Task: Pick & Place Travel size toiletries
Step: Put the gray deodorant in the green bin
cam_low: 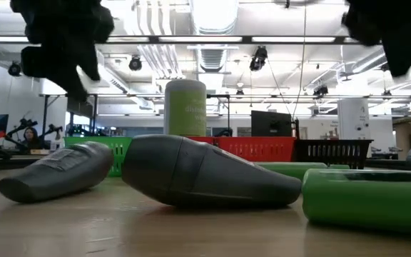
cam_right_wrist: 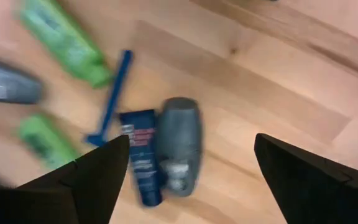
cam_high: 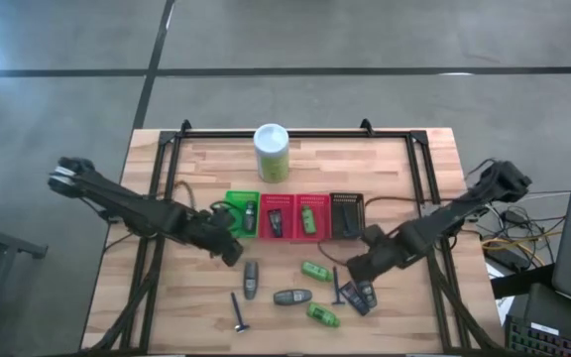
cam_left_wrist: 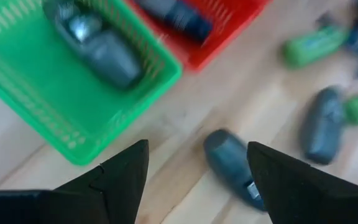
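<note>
My left gripper (cam_high: pixel 232 250) (cam_left_wrist: pixel 197 180) hovers open above a dark grey oval bottle (cam_high: pixel 251 279) (cam_left_wrist: pixel 232 168), just in front of the green basket (cam_high: pixel 243 213) (cam_left_wrist: pixel 73 118). That basket holds another grey bottle (cam_left_wrist: pixel 101 46). My right gripper (cam_high: pixel 359 268) (cam_right_wrist: pixel 194 186) hangs open over a grey bottle (cam_right_wrist: pixel 179 143) lying beside a dark-blue packet (cam_right_wrist: pixel 140 155) and a thin blue stick (cam_right_wrist: pixel 114 93). On the table also lie a third loose grey bottle (cam_high: pixel 292 297), two green bottles (cam_high: pixel 316 271) (cam_high: pixel 322 314) and a second stick (cam_high: pixel 238 312).
Two red baskets (cam_high: pixel 277 216) (cam_high: pixel 310 216) and a black one (cam_high: pixel 346 215) stand in a row with the green basket; both red ones hold items. The tall white-and-green canister (cam_high: pixel 272 152) stands behind them. A dark frame (cam_high: pixel 419 178) runs along the table's sides.
</note>
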Robot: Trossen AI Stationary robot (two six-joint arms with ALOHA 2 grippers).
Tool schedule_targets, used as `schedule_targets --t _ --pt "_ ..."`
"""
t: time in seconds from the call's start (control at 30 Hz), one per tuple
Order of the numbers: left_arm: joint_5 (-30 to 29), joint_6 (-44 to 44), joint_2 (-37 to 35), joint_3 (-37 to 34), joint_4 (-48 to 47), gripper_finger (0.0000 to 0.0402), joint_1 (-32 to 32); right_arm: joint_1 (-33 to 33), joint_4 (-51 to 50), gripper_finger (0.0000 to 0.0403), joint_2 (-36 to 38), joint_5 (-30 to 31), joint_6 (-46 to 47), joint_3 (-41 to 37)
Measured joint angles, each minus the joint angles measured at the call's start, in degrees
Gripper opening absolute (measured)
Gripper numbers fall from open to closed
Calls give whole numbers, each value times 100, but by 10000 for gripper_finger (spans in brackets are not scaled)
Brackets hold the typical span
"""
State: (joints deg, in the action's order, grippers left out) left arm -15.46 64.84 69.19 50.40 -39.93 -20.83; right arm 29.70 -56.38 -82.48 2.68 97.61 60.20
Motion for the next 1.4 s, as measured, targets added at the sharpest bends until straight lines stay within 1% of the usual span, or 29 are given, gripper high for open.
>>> schedule_targets --t 0.1,0.2,0.4,0.5,0.6,0.8,0.97,1.07,1.13,1.27,1.4 --pt "-295 48 -519 -299 301 278 8 -15 193 352 -461 -434 -192 -73" --pt "-351 -12 -909 -494 362 278 10 24 598 353 -796 -712 -334 -139" --pt "-353 19 -1361 -737 350 278 6 41 1066 337 -1193 -726 -330 -84" --pt "-355 22 -1449 -842 353 278 6 41 1374 331 -1381 -797 -351 -153" --pt "-353 81 -1492 -925 351 278 6 70 1416 327 -1537 -913 -216 -256" --pt "-342 131 -1499 -958 349 278 7 80 1459 320 -1456 -915 -135 -269" --pt "-346 133 -1499 -958 348 278 10 67 1562 327 -1350 -945 -204 -491" --pt "-352 139 -1499 -958 351 277 10 67 2027 331 -1352 -1156 -245 -776" --pt "-355 168 -1499 -958 351 277 10 67 2288 329 -1361 -1170 -255 -886" --pt "-360 277 -1497 -958 348 277 10 60 2319 314 -1328 -1069 -208 -919" --pt "-371 284 -1497 -958 351 277 10 21 2343 287 -1324 -1034 -422 -922"
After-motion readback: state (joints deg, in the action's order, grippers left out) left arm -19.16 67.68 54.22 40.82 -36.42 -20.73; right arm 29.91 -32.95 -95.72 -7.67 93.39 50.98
